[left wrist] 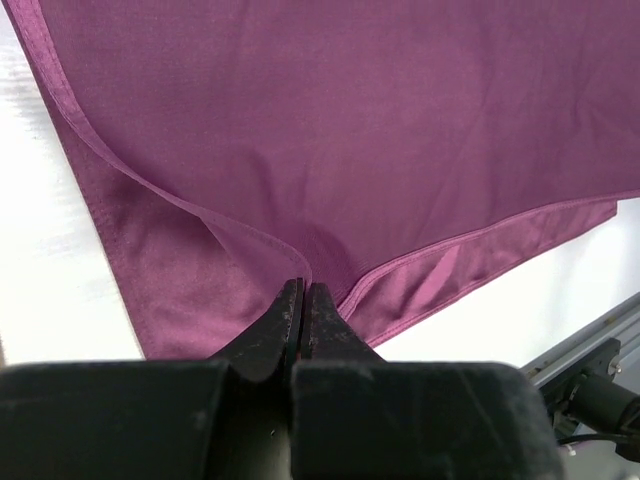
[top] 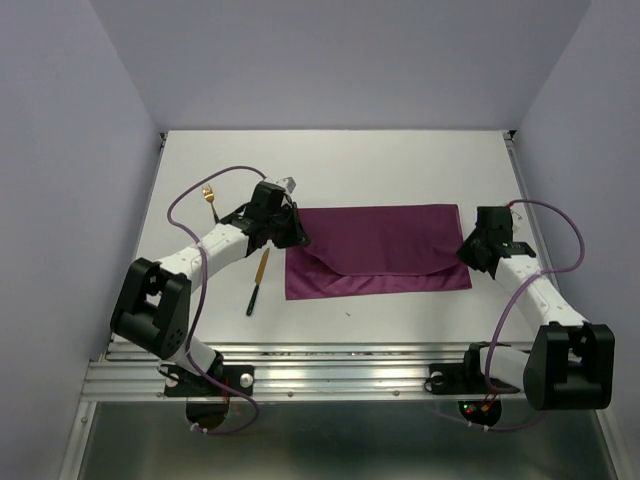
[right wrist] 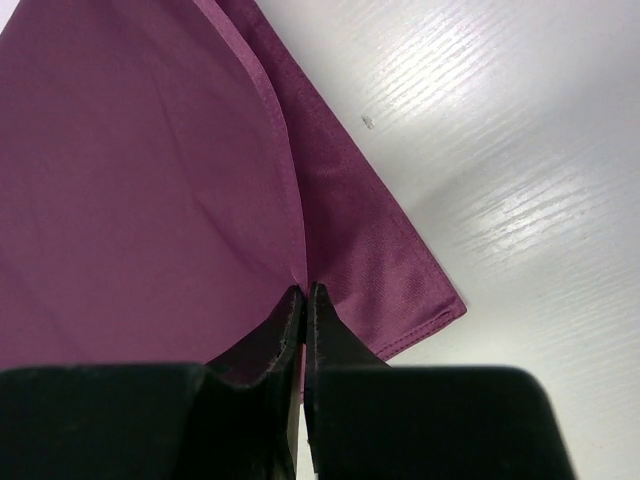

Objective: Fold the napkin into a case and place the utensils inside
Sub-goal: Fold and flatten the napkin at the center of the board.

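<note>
the white tabletop [top: 400,170] carries everything. the napkin [top: 385,240] lies in the middle of it, doubled over into a wide band: an upper layer covers most of a lower one, which shows as a strip along the near edge and at the near left corner. the upper layer's hemmed edge sags in a curve between the two ends.

the left tool [top: 297,238] is at the napkin's left end, its fingers pressed together and pinching the upper layer's hem; the left wrist view shows the cloth puckering up into the tips. the right tool [top: 468,250] is at the right end, also pressed together on the upper layer's edge, with the lower layer's corner lying flat on the tabletop just beside it.

the knife [top: 258,282] lies on the tabletop just left of the napkin, apart from it, gold blade pointing away and black handle toward the near edge. the fork [top: 210,198] lies further left and back, near the left arm's purple cable [top: 185,205]; only its gold head is plain, and the handle seems to run under the arm.
</note>
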You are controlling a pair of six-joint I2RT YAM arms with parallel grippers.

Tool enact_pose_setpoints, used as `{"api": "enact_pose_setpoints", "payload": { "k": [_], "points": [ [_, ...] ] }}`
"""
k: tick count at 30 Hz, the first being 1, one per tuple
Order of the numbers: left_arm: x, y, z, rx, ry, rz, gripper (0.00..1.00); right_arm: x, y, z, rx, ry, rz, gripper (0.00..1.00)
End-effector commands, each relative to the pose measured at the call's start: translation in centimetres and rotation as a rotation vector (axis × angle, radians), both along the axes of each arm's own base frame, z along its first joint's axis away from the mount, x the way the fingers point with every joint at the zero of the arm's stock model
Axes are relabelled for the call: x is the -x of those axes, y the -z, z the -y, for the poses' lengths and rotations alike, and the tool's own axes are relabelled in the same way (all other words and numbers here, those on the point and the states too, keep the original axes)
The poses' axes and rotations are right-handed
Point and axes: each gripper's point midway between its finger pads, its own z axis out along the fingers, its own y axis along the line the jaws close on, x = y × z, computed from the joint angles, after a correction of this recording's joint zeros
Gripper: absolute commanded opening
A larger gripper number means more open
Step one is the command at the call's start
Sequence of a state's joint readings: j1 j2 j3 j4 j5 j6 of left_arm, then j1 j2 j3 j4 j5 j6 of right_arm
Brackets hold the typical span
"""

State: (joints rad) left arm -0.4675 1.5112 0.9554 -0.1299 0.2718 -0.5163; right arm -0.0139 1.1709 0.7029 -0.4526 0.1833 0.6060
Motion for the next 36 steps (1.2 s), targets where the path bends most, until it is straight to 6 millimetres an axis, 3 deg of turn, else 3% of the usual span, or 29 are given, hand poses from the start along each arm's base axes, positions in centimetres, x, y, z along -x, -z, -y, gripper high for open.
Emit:
{"api": "enact_pose_setpoints", "payload": {
  "k": [1, 13, 18, 25, 36],
  "points": [
    [-0.8, -2.2, 0.3, 0.034, -0.021, 0.084, 0.00, -0.2, -0.8, 0.8, 0.010, 0.060, 0.042, 0.01],
    [0.2, -5.8, -0.9, 0.007, -0.014, 0.149, 0.00, 0.1, -4.2, 2.0, 0.051, 0.121, 0.129, 0.01],
    [1.1, -5.5, -1.1, 0.025, -0.028, 0.142, 0.00, 1.1, -3.8, 2.2, 0.058, 0.132, 0.112, 0.01],
    [3.0, -2.6, -1.7, 0.035, -0.040, 0.091, 0.00, 2.0, -1.7, 2.0, 0.042, 0.141, 0.060, 0.01],
    [3.7, -1.0, -1.9, 0.022, -0.033, 0.071, 0.00, 2.2, -0.7, 1.8, 0.034, 0.135, 0.045, 0.01]
  ]
}}
